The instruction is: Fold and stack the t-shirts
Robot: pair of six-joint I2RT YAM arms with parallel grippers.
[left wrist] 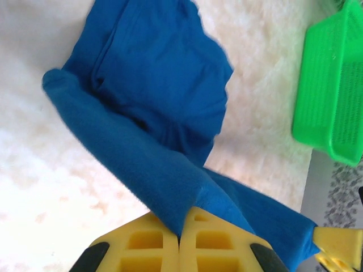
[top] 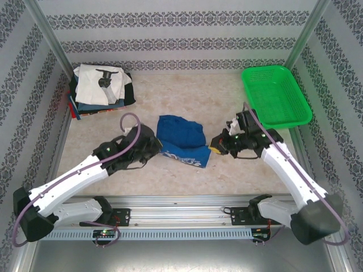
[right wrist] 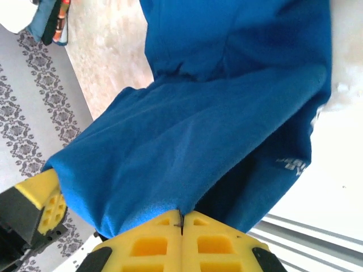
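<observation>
Blue cloth, soft, light and limp, I judge: the t-shirt [top: 180, 136] drapes between my left hand [left wrist: 180, 229] and right hand [right wrist: 181, 218], each pinching an edge; hems should grip best.

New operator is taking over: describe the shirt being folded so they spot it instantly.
At the centre of the table lies a crumpled royal-blue t-shirt, pinched by the left hand and right hand. Unlike the folded stack at the back left, it is only partly folded.
</observation>
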